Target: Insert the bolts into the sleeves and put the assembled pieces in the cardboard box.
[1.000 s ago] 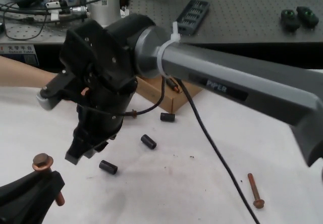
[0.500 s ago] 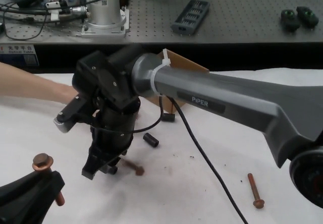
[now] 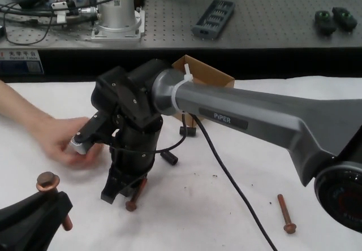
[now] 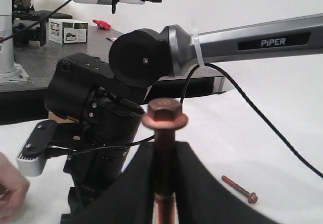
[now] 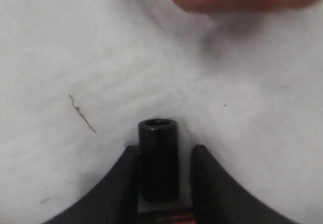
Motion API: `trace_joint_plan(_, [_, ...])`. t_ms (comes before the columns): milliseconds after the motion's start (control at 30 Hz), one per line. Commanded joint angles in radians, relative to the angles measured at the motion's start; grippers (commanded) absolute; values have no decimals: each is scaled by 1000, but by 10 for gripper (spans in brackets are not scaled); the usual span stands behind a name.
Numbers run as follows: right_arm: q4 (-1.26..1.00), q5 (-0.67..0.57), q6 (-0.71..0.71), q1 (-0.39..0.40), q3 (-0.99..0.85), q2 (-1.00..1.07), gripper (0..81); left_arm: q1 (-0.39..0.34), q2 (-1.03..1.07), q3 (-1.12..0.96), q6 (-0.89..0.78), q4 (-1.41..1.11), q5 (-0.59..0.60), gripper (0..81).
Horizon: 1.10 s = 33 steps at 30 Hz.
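Note:
My right gripper (image 3: 120, 193) points straight down at the white cloth, and its fingers sit close around a black sleeve (image 5: 158, 158) whose open end is visible. A copper bolt (image 3: 136, 195) leans right beside those fingers. Low at the near left, my left gripper (image 3: 42, 208) is shut on another copper bolt (image 4: 164, 120), held upright with the head on top. A third bolt (image 3: 285, 212) lies loose on the cloth to the right. Two more sleeves (image 3: 169, 158) lie between the right gripper and the cardboard box (image 3: 206, 74), which is partly hidden by the arm.
A person's hand (image 3: 56, 141) rests on the cloth at the left, near the grey camera block on my right wrist. The right arm and its black cable (image 3: 226, 177) cross the middle. A dark perforated bench with equipment runs along the back.
My right arm swung toward the near side and dropped its gripper onto the sleeve on the cloth. The hand slid in near the wrist. A bolt now leans beside the gripper.

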Motion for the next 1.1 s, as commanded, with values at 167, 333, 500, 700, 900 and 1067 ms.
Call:
trace_joint_plan(167, [-2, -20, -7, -3, 8, 24, 58, -6, -8, -3, 1, -14, 9, 6])
trace_joint_plan(333, [5, -20, -7, -3, 8, 24, 58, -6, -8, -3, 3, -14, 9, 6])
trace_joint_plan(500, [36, 19, -7, -3, 8, 14, 58, -6, -8, -3, 3, -14, 9, 6])
trace_joint_plan(700, [92, 121, -7, -3, 8, -66, 58, -6, -8, -3, 3, -14, 5, 6])
trace_joint_plan(900, [107, 166, 29, -3, 8, -224, 58, -6, -8, -3, 3, -12, 6, 6])
trace_joint_plan(1067, [103, 166, 70, -3, 8, -382, 58, -6, -8, -3, 3, -12, 6, 6])
